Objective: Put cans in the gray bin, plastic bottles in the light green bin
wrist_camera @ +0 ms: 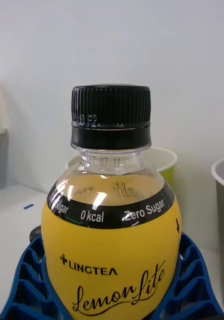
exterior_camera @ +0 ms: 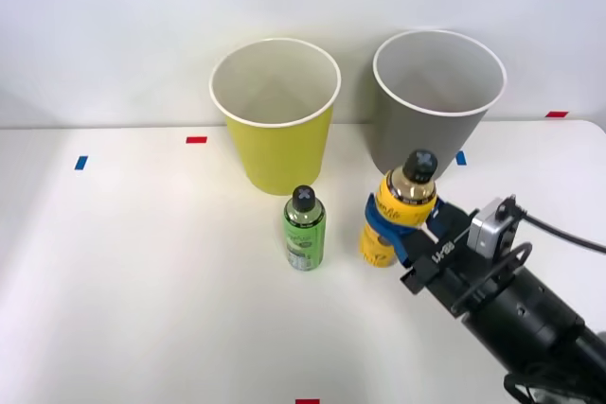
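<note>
My right gripper (exterior_camera: 409, 224) is shut on the yellow-orange plastic bottle (exterior_camera: 400, 203), its blue ribbed fingers (wrist_camera: 192, 280) pressing both sides of the body. That black-capped bottle (wrist_camera: 112, 235) leans slightly, in front of the gray bin (exterior_camera: 426, 139). The green-labelled plastic bottle (exterior_camera: 304, 232) stands upright just to its left, in front of the light green bin (exterior_camera: 279, 153). Both bins stand upright at the back with white insides. In the wrist view the light green bin (wrist_camera: 164, 162) shows behind the cap and the gray bin (wrist_camera: 223, 210) at the edge. The cans are out of view.
Small red tape marks (exterior_camera: 196, 139) and blue tape marks (exterior_camera: 80, 163) lie on the white table (exterior_camera: 142, 281). A pale wall rises right behind the bins. The table's right edge runs near my arm (exterior_camera: 521, 314).
</note>
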